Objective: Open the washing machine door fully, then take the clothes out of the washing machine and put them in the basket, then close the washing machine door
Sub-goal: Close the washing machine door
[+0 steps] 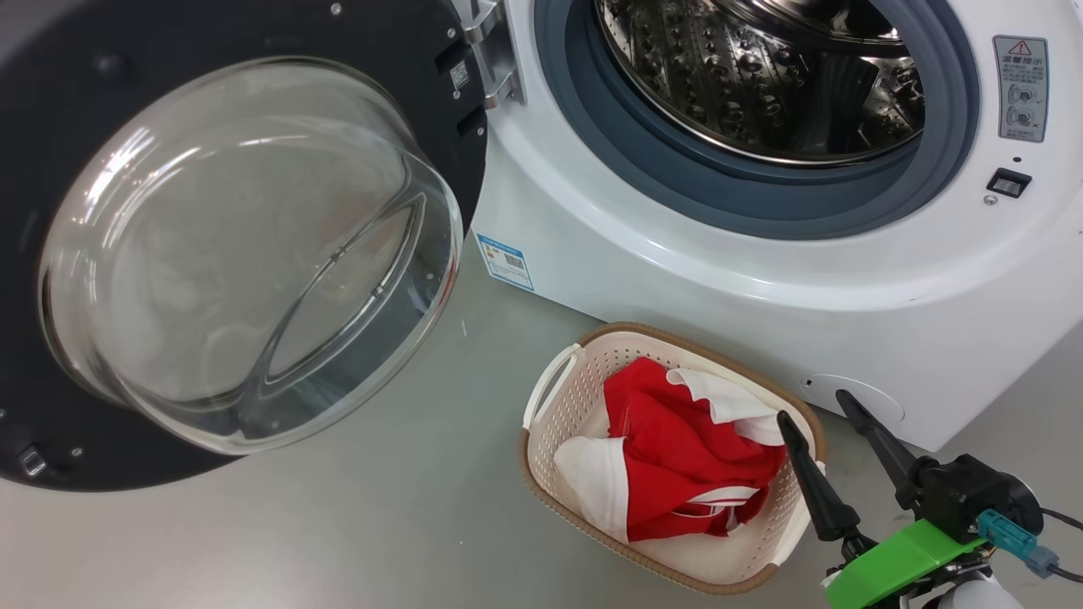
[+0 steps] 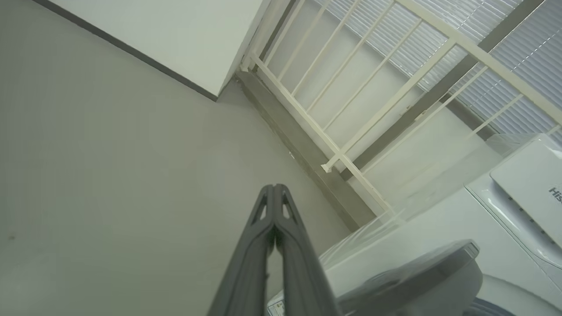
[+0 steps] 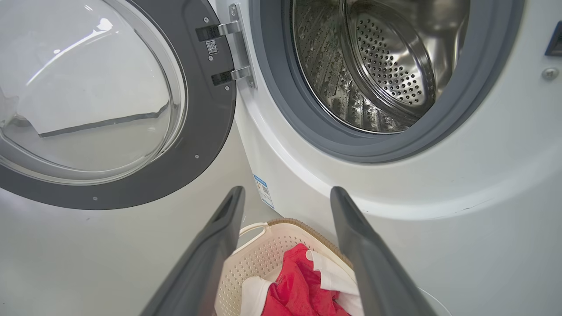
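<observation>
Door (image 1: 237,254) is being shown swung wide left of the washing machine (image 1: 761,279), clothes (image 1: 677,457) lying in the basket (image 1: 575,397), right pincer (image 1: 812,406) spread near it, left pincer (image 2: 274,188) pressed together; door is being judged rigid, heavyish, glossy-slippery, best pushed at the rim (image 1: 34,169) opposite the hinge (image 1: 486,51).

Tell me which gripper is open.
The right gripper: its jaws stand wide apart near the basket. The left gripper has its jaws pressed shut on nothing.
</observation>
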### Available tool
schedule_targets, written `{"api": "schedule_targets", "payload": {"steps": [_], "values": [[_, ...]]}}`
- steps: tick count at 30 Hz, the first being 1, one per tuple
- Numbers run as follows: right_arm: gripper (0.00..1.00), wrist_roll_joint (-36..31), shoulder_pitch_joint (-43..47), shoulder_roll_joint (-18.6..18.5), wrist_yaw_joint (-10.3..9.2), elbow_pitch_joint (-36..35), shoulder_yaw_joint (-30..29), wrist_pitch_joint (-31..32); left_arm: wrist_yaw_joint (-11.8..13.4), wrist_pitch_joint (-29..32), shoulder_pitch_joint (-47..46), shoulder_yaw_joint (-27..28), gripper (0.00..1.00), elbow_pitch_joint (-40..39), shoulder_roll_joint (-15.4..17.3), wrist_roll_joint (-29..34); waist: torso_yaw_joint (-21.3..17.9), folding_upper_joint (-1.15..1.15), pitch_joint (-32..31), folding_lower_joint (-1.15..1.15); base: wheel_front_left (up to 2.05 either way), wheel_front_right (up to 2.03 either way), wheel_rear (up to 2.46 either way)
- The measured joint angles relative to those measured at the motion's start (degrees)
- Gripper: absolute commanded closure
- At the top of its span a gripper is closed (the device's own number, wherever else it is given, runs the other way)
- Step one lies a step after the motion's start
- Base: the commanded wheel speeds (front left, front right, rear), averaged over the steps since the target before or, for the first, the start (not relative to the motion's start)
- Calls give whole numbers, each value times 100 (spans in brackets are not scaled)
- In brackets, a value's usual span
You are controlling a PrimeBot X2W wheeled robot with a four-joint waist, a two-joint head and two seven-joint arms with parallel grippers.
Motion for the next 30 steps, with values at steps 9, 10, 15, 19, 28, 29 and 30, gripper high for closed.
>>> {"api": "schedule_targets", "payload": {"steps": [9,10,15,19,28,29,30], "values": [[0,-1,8,-66,0,-38,-38,0,105,1699,-160,-243,100,274,200,-324,13,0,38,0,0,0,0],[0,-1,9,-70,0,-40,-42,0,124,1852,-159,-279,100,255,203,-327,16,0,46,0,0,0,0],[0,-5,10,-76,0,-67,-51,0,127,2522,-109,-391,100,-76,183,-486,30,0,94,0,0,0,0],[0,-20,10,-77,0,-65,-45,0,122,2938,163,-461,100,-441,124,-606,37,0,105,0,0,0,0],[0,-20,10,-75,0,-62,-37,0,130,3611,616,-491,100,-1217,153,-835,26,0,66,0,0,0,0],[0,-20,10,-74,0,-62,-37,0,126,3685,667,-491,100,-1295,153,-867,24,0,58,0,0,0,0],[0,-20,10,-71,0,-59,-37,0,120,3734,705,-494,100,-1350,149,-884,22,0,51,0,0,0,0]]}}
